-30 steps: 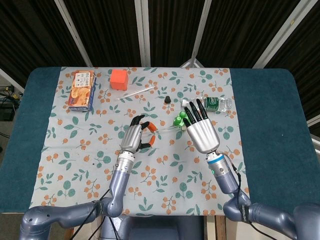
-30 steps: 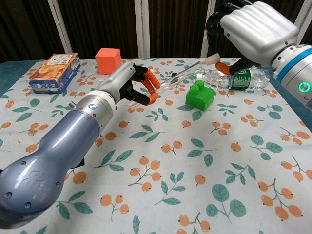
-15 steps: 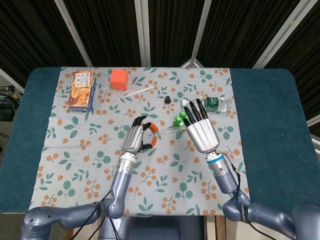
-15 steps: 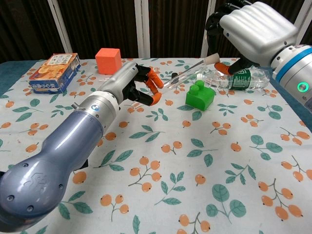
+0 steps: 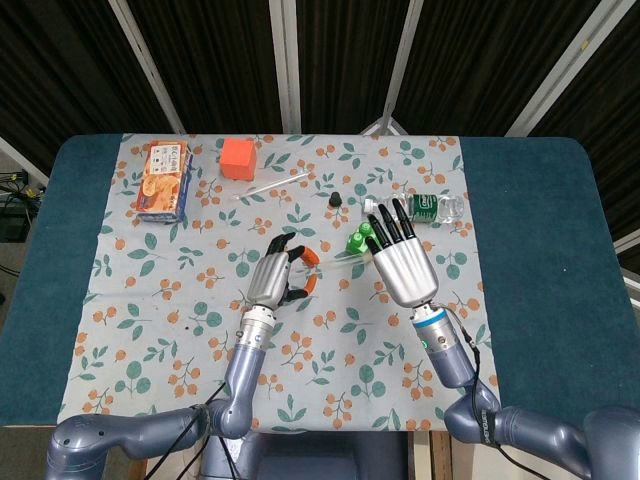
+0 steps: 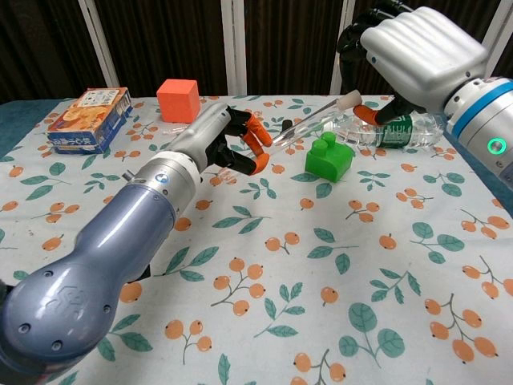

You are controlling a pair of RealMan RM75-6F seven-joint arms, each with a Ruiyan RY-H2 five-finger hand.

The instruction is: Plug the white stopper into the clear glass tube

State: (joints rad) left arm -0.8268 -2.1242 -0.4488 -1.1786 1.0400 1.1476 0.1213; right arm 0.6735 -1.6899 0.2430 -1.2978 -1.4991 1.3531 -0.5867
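My left hand [image 5: 274, 280] [image 6: 215, 142] pinches the near end of the clear glass tube [image 6: 300, 127] between its orange-tipped fingers. The tube [image 5: 335, 261] slants up and to the right, above the cloth. Its far end meets the white stopper [image 6: 351, 99], which my right hand [image 6: 417, 50] pinches between thumb and fingers. In the head view the right hand [image 5: 402, 262] covers the stopper. Whether the stopper sits inside the tube mouth or only touches it cannot be made out.
A green block [image 6: 329, 156] and a lying plastic bottle [image 6: 405, 128] sit just below the right hand. At the back left are an orange cube [image 5: 238, 158] and a snack box [image 5: 164, 179]. A thin clear stick [image 5: 272, 186] and a small black cap [image 5: 336, 199] lie mid-table.
My left hand has moved very slightly to the right, keeping the tube's far end at the stopper. The right hand has barely shifted.
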